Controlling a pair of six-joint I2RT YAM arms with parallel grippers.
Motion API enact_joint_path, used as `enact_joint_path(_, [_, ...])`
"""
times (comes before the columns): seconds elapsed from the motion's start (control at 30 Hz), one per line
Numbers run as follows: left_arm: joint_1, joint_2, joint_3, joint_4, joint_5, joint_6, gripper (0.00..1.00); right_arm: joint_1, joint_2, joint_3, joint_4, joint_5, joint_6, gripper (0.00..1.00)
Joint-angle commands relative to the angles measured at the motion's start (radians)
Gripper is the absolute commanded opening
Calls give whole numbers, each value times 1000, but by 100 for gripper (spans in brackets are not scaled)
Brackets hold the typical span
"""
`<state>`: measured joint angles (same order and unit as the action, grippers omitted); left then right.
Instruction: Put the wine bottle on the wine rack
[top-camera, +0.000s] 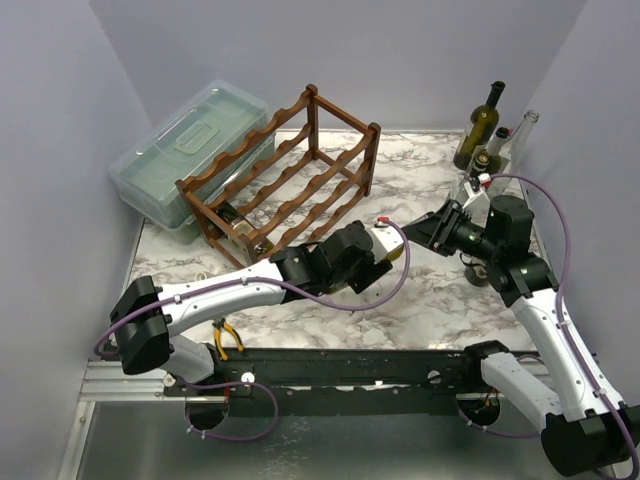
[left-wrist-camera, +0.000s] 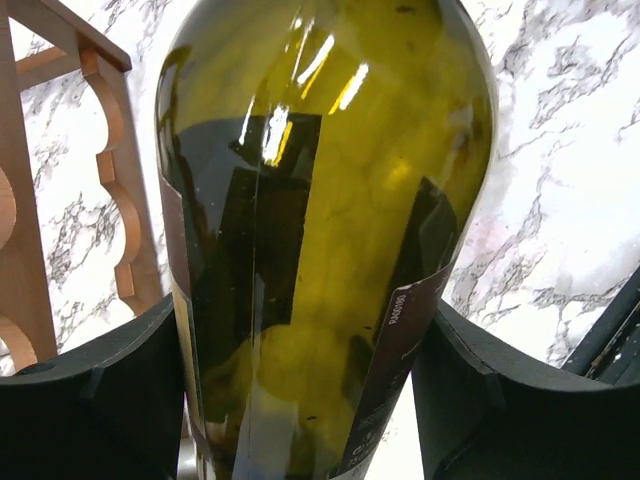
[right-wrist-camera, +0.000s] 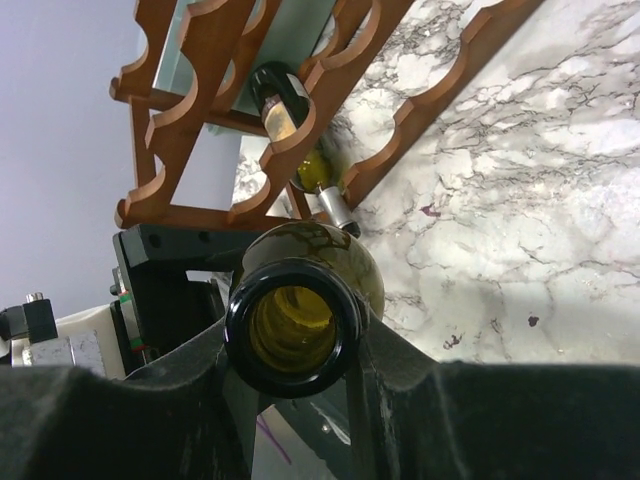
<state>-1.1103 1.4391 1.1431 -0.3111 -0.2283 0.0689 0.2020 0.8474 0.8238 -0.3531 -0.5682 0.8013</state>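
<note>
I have the wine bottle (left-wrist-camera: 330, 200) caught between both arms near the middle of the bench, a little toward the right edge. It is tilted, with the mouth end higher than the body. The left gripper (left-wrist-camera: 300, 330) is clamped round the wide olive-green body, its black fingers (left-wrist-camera: 100, 400) pressed against the glass on either side at a broad spread. The right gripper (right-wrist-camera: 293, 335) holds the neck just behind the open mouth, its padded fingers (right-wrist-camera: 400, 370) narrow and snug against the rim.

The wine rack (top-camera: 285, 175) stands toward the far left corner, set at an angle to the bench edges, with its near right end just beside the left gripper. From the left wrist I see a scalloped rail close by the bottle's left side, but I cannot tell whether they touch. One other bottle (right-wrist-camera: 283, 100) already lies in the rack's lower tier.

Behind the rack, at the far left corner, sits a translucent lidded box (top-camera: 190, 150). A group of upright bottles (top-camera: 480, 125) stands in the far right corner. A pair of yellow-handled pliers (top-camera: 228, 338) lies by the near edge, beside the left arm.
</note>
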Motion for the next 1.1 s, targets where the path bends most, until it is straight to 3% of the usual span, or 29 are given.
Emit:
enact_joint_path(0.0, [-7, -7, 31, -66, -160, 130, 12, 2, -23, 74, -57, -66, -82, 17])
enact_joint_path(0.1, [-15, -12, 42, -98, -186, 204, 0, 1, -17, 113, -161, -32, -171, 40])
enact_joint_path(0.23, [-32, -66, -20, -85, -197, 382, 0, 1, -18, 129, -240, 9, -243, 65])
enact_joint_path(0.33, [-33, -112, -56, -73, -201, 458, 0, 2, -13, 141, -287, 21, -286, 76])
enact_joint_path(0.57, [-35, -221, -217, -2, -53, 685, 0, 2, 19, 197, -449, -23, -449, 85])
enact_joint_path(0.7, [-39, -273, -294, 74, -2, 787, 0, 14, 50, 234, -572, -47, -554, 86])
enact_joint_path(0.87, [-38, -258, -302, 88, -1, 805, 0, 59, 70, 161, -545, -183, -539, 86])
enact_joint_path(1.07, [-37, -284, -333, 116, 32, 796, 0, 99, 39, 56, -480, -241, -501, 86])
